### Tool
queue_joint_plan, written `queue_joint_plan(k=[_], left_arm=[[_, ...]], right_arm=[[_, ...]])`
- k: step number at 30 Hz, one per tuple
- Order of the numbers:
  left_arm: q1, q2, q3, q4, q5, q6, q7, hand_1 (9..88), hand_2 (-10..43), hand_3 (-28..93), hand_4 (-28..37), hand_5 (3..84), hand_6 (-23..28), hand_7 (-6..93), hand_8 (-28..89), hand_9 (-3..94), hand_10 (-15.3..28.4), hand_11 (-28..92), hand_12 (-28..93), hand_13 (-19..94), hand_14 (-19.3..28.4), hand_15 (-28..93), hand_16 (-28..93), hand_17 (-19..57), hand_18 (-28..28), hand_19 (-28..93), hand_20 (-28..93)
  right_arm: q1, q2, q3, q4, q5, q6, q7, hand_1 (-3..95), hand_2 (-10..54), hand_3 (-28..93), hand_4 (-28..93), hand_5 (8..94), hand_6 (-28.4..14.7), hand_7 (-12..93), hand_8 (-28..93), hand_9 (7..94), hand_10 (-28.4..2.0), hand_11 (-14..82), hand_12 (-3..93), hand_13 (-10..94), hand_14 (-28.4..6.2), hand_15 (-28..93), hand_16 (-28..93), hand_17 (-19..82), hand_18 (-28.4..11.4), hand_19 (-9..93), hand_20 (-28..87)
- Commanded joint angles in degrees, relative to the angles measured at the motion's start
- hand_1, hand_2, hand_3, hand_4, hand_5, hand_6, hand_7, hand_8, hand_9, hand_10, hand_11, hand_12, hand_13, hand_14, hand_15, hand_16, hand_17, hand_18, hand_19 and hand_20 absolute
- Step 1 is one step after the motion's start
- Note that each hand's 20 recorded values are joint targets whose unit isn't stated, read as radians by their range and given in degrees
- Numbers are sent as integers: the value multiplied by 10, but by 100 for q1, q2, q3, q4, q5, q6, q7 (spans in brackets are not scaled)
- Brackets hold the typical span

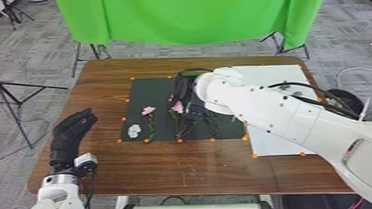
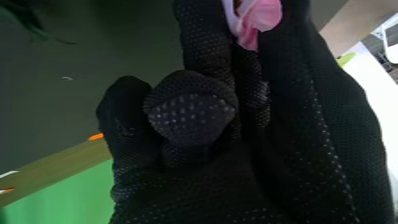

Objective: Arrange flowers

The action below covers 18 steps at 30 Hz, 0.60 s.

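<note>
Your right hand [image 2: 222,190] is over the dark mat [image 1: 164,129], with the pink flower [image 1: 177,107] right up against its glove in the wrist view; you cannot tell from here whether the hand has a grip on it or is only beside it. Treat that as your first risk: lift on a loose or missing hold and the bloom may slide out, or the hand may come up with nothing. Squeeze too hard, though, and the petals, right at the glove, could crush or tear, since cloth flowers or real ones would both give easily. The green stems [image 1: 201,126] lie just to the right of that flower, close under the hand, so a low sideways move might snag them and drag a tangle along. To the hand's left is the second pink flower [image 1: 148,110], with the white flower [image 1: 134,130] farther left and nearer you; swing that way without enough height and you could knock both out of line. Heading right, over the white sheet [image 1: 273,139], a trailing stem might catch its edge. Your left hand [image 1: 70,134] lies relaxed and empty over the surface [image 1: 131,164], well apart from the right, so it isn't steadying anything.
</note>
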Motion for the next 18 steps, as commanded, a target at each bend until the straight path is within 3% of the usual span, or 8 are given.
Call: queue_joint_plan(k=[1, 7, 8, 18], left_arm=[[70, -38, -2, -14, -37, -35, -25, 385, -79, 710, -146, 522, 15, 247, -104, 471, 125, 269, 121, 392, 154, 255, -12, 103, 127, 161, 201], [-27, -29, 41, 33, -20, -64, -40, 383, -80, 710, -147, 521, 16, 248, -104, 471, 125, 271, 119, 391, 154, 257, -15, 102, 127, 161, 198], [6, -21, 28, 10, -23, -68, -37, 383, -80, 710, -147, 522, 16, 248, -105, 471, 125, 271, 119, 391, 154, 258, -15, 102, 127, 160, 198], [-19, -33, 33, 36, -11, -100, -50, 382, -80, 710, -146, 521, 16, 249, -105, 470, 127, 272, 119, 391, 155, 261, -16, 101, 127, 160, 197]], right_arm=[[61, -163, -12, 34, 16, -49, -94, 657, -53, 459, -115, 753, -13, 224, 63, 859, -136, 144, 275, 895, -31, 614, 311, 625, -135, 932, 587], [120, -171, -60, 20, 29, 356, -273, 663, -48, 442, -104, 752, -12, 224, 65, 857, -136, 148, 270, 893, -31, 614, 310, 624, -135, 932, 587], [128, -165, -81, -7, 24, 410, -270, 664, -47, 439, -102, 752, -12, 224, 64, 856, -136, 149, 270, 893, -31, 614, 309, 624, -135, 932, 587], [43, -192, -87, 67, -14, 295, -201, 667, -43, 426, -92, 750, -11, 227, 61, 854, -135, 154, 266, 890, -31, 617, 308, 624, -134, 932, 589]])
